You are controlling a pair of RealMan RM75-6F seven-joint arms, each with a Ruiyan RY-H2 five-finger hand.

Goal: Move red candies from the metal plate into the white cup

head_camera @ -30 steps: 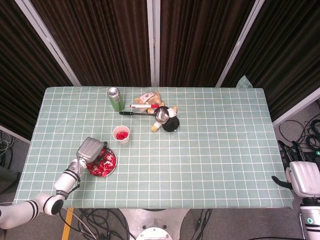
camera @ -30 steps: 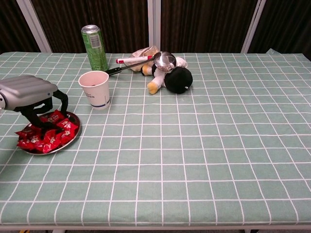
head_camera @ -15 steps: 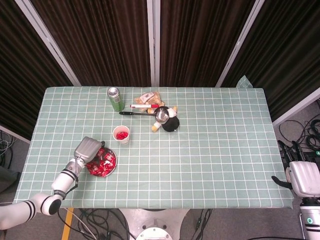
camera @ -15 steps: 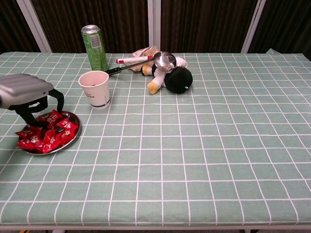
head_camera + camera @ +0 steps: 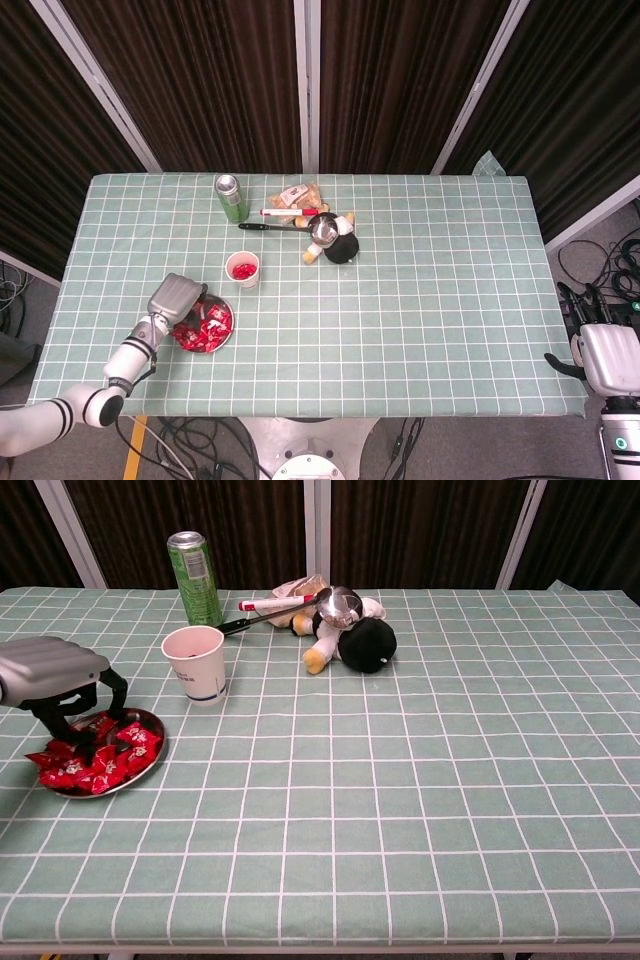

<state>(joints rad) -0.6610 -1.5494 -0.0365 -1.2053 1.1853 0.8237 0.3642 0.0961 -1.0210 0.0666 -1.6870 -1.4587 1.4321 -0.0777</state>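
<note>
- The metal plate (image 5: 148,765) was taken as the landmark; it was seen near the table's front left edge, filled with red candies (image 5: 95,763).
- The left hand (image 5: 55,675) was held over the plate's left part, with fingers (image 5: 112,693) curled down into the candies; whether a candy was pinched could not be told.
- The white cup (image 5: 196,664) was placed just behind and right of the plate, with red candies seen inside from the head view.
- The right hand (image 5: 608,357) was kept far right of the plate, off the table; its fingers could not be judged.
</note>
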